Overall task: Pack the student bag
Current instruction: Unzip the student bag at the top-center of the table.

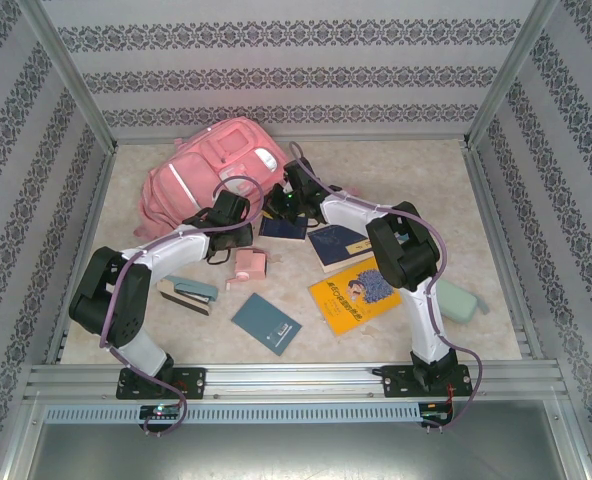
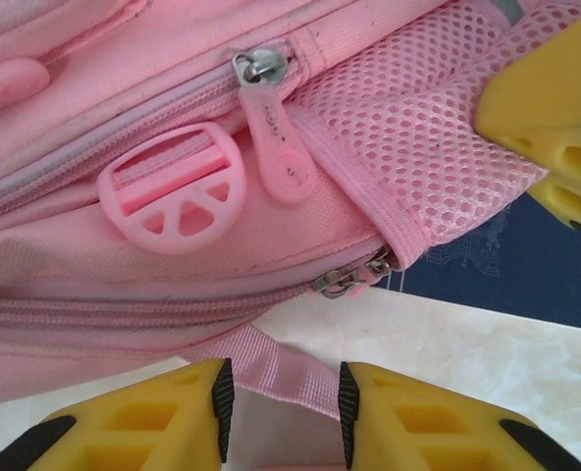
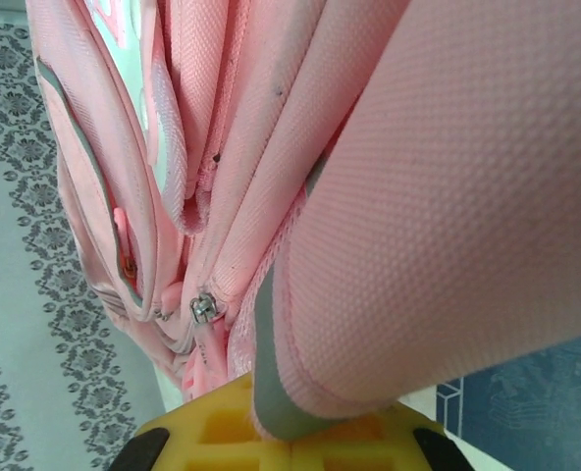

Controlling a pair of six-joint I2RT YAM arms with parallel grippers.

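The student bag (image 1: 221, 170), a large pink backpack, lies at the back left of the table. My left gripper (image 1: 231, 215) is at its near edge. In the left wrist view its jaws (image 2: 285, 407) stand partly open, with a pink webbing strap (image 2: 271, 378) spanning the gap between the black pads. Above the strap are a zipper pull (image 2: 281, 147) and a pink buckle (image 2: 173, 191). My right gripper (image 1: 296, 195) is at the bag's right side. Its yellow fingers (image 3: 290, 437) are shut on the grey-trimmed edge of a padded pink part of the bag (image 3: 271, 392).
Near the bag lie a dark blue book (image 1: 284, 227) and a second blue book (image 1: 338, 245). Nearer are a yellow book (image 1: 354, 295), a teal notebook (image 1: 266, 323), a small pink pencil sharpener, a stapler-like case (image 1: 188, 293) and a mint case (image 1: 456, 300). Metal rails fence the table.
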